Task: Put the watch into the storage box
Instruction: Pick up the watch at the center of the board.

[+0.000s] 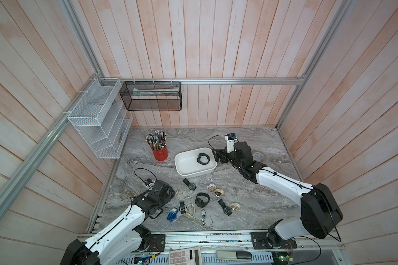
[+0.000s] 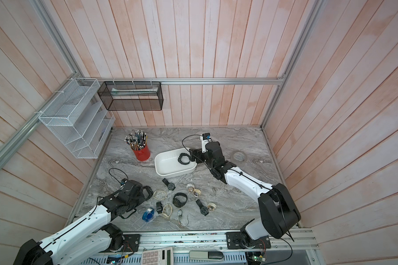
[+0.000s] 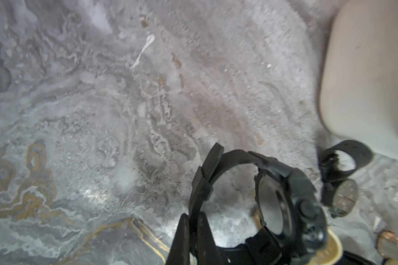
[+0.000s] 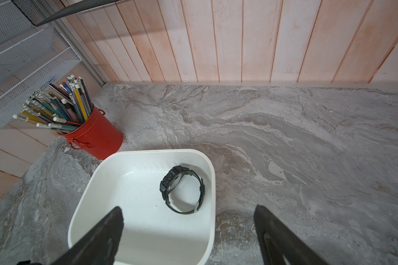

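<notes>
My left gripper [image 3: 193, 218] is shut on the strap of a chunky black watch [image 3: 303, 206]. In both top views that gripper [image 1: 169, 192] [image 2: 148, 192] sits low at the left edge of a scatter of watches. The white storage box [image 1: 186, 165] [image 2: 168, 165] [image 4: 136, 195] stands behind the scatter, with one black watch [image 1: 202, 158] [image 4: 182, 190] lying inside near its right end. My right gripper [image 4: 189, 210] [image 1: 216, 156] hovers open over the box's right rim, nothing between its fingers. The box's side [image 3: 365, 80] shows blurred in the left wrist view.
Several loose watches lie in front of the box: black ones [image 1: 190, 184] [image 1: 202, 199] [image 1: 225, 207], beige straps [image 1: 181, 195], a blue one [image 1: 172, 214], gold ones [image 1: 234, 207]. A red pencil cup [image 1: 160, 152] stands left of the box. A tape roll [image 1: 259, 157] lies right.
</notes>
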